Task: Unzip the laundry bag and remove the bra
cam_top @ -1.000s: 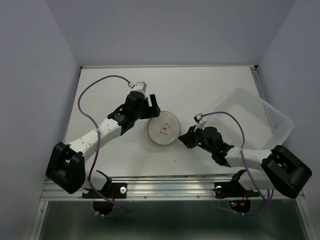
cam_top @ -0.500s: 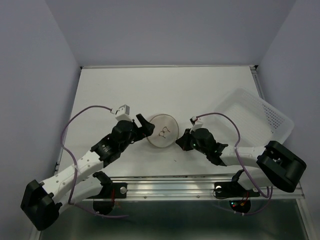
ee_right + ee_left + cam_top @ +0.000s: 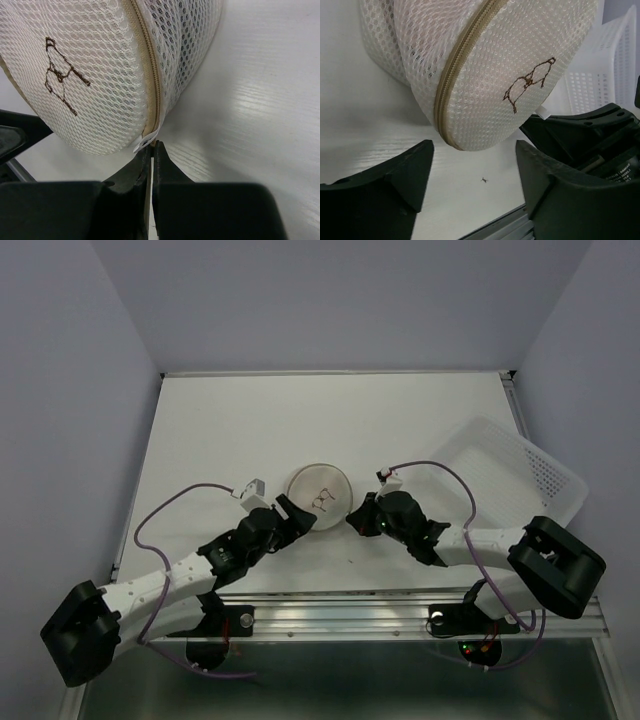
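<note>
Right tool [image 3: 151, 150]: jaws clenched to a hairline slit, tips pointing up at the white pull tab [image 3: 143, 143] that hangs off the end of the tan zip [image 3: 148, 75]. The tab touches the tip of 1 finger; I cannot tell whether any of it sits inside the slit. Risk 1: if the tab is only brushed and not pinched, a pull along the seam would slide off it and leave the zip closed. The cause would be the thin, limp tab and the very small overlap at the tips. Risk 2: the laundry bag [image 3: 75, 80] looks light and appears tipped up on its edge on the worktop [image 3: 300, 410], so a tug on the tab would likely drag or roll the whole pouch instead of running the slider. Left tool [image 3: 474, 146]: released, fingers spread wide, low at the bag's near-left edge with the rim just above the gap, gripping nothing. Until it closes on the mesh there is no counter-hold. Risk 3: closing there could catch the zip seam itself and block the slider's path. Position: the bag lies between the 2 tools near mid-worktop, at the right tool's tips and just beyond the left tool's fingers, embroidered mark [image 3: 530, 82] facing the arms. The white basket [image 3: 525, 475] sits apart on the right. Bra: not visible through the mesh; judged to be inside the bag.
</note>
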Robot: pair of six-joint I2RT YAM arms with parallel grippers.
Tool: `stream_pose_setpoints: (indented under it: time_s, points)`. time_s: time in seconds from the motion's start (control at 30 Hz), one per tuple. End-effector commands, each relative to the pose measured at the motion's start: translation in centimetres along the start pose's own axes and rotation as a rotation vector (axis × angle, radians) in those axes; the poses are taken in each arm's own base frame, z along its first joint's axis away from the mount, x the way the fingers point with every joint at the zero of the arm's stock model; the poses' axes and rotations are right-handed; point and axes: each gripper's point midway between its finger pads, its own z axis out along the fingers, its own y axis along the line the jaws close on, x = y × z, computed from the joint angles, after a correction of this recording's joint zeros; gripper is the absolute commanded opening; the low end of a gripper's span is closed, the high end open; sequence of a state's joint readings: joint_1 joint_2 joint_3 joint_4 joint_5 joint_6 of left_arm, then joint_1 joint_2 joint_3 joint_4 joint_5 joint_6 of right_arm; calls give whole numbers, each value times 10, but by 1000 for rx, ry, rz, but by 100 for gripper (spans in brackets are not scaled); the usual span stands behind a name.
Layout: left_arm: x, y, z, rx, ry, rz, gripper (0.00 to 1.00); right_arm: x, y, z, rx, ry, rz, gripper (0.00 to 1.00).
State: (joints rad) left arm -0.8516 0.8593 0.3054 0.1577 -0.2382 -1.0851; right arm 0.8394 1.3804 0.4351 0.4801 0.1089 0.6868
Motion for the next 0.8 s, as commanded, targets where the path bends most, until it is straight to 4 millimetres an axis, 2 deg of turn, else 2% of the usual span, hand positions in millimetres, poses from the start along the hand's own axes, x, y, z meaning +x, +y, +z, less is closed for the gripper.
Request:
stream_pose_setpoints:
  time_s: [0.0, 0.03, 0.07, 0.17, 0.2, 0.23, 0.27, 0.37, 0.4, 0.47, 0.5, 0.53, 0.67, 0.77]
  points:
    - [-9, -18, 11, 78, -70, -83, 73, -16, 19, 3, -36, -43, 14, 1]
    - [-9, -19, 13, 79, -73, -88, 67, -15, 19, 4, -36, -41, 14, 1]
    - [-11, -21, 16, 78, -81, -88, 53, -14, 18, 3, -35, -38, 13, 1]
    - [-13, -28, 22, 70, -86, -66, 39, -13, 18, 2, -38, -37, 13, 1]
    - [-15, -27, 23, 59, -93, -50, 23, -11, 16, 1, -35, -34, 11, 1]
    - [-19, -32, 24, 57, -103, -47, 14, -12, 16, 0, -37, -36, 8, 1]
    - [-18, -26, 24, 26, -101, -33, 0, -15, 16, -3, -33, -50, 5, 1]
    - [-34, -20, 18, -34, -151, 4, 0, -13, 3, -11, 11, -61, -15, 1]
    - [-39, -17, 16, -48, -164, 15, 0, -22, 0, -16, 30, -97, -21, 1]
    - [-58, -15, 8, -70, -211, 43, 0, -19, -13, -23, 74, -99, -57, 1]
    - [-60, -3, 5, -120, -203, 69, 0, -22, -18, -26, 97, -114, -64, 1]
    - [-72, -2, 1, -136, -231, 82, 0, -27, -22, -31, 105, -132, -72, 1]
    - [-75, 12, -11, -180, -206, 145, 0, -34, -37, -43, 163, -159, -89, 1]
    - [-68, 17, -14, -172, -168, 181, 0, -43, -42, -47, 185, -179, -93, 1]
